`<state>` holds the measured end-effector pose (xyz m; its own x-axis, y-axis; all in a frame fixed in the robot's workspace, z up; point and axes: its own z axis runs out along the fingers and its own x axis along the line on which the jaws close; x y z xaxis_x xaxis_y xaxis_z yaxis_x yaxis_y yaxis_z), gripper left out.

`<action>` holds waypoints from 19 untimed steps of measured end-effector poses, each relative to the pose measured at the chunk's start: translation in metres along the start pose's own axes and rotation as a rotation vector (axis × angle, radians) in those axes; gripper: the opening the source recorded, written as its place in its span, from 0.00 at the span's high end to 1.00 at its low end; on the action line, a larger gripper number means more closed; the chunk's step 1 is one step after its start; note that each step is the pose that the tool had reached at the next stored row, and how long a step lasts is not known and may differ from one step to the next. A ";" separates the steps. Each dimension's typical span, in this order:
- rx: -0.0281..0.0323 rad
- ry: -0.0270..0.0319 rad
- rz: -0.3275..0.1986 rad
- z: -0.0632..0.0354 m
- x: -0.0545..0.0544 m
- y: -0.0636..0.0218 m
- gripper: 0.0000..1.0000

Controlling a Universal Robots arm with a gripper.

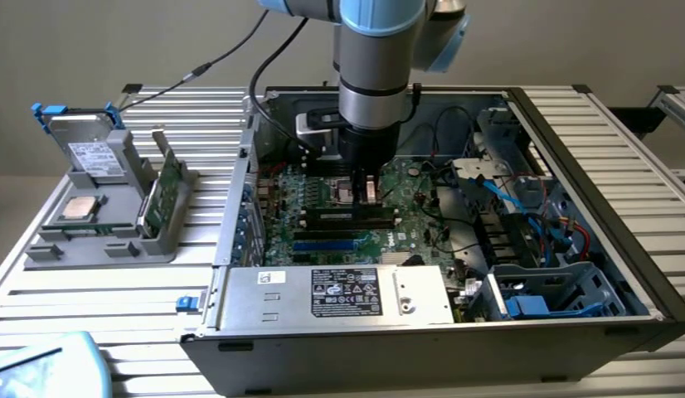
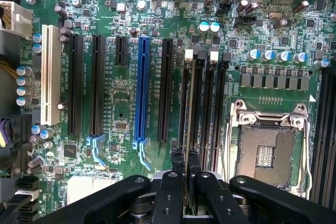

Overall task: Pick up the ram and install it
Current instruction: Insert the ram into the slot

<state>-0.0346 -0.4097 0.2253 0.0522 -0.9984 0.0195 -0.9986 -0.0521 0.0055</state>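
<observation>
the gripper (image 2: 187,167) stands low over the board (image 2: 121,103). its two black fingers (image 2: 170,182) are closed to a narrow gap and hold the ram (image 2: 187,108) between them. the ram shows only its thin edge. it runs straight out from the fingers along the memory slot farthest from the socket (image 2: 268,153), up to a white latch (image 2: 189,54). whether it sits fully in the slot i cannot tell.

room at the sides is small. on one side three more black memory slots lie just beside, one with a second latch (image 2: 213,54), and then comes the open socket with its metal frame. on the other side a long black slot (image 2: 167,87) is near, then a blue slot (image 2: 140,87), and a white slot (image 2: 50,74) close to the board's edge.

in the exterior view the arm (image 1: 371,50) comes straight down into the open case (image 1: 608,141), with the gripper (image 1: 365,186) near the middle of the board. the case walls stand all around. cables (image 1: 508,195) lie toward the exterior view's right, well apart from the fingers. the power supply (image 1: 342,292) sits along the case's near edge.

outside the case, toward the left edge of the table (image 1: 55,307) in the exterior view, a tray (image 1: 88,249) carries a second green stick (image 1: 157,197) on its edge, a processor (image 1: 80,209) and a hard drive (image 1: 90,153).
</observation>
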 end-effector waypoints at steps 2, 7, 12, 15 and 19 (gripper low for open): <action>-0.0006 0.0008 -0.002 0.0000 0.000 -0.0001 0.86; -0.0013 0.0035 -0.004 0.0011 -0.001 -0.0002 0.86; -0.0018 0.0058 -0.006 0.0024 -0.001 -0.0002 0.86; -0.0024 0.0082 -0.006 0.0036 -0.002 -0.0002 0.86; -0.0037 0.0103 -0.007 0.0041 -0.002 -0.0003 0.86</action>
<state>-0.0345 -0.4074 0.2212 0.0588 -0.9978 0.0297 -0.9982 -0.0586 0.0094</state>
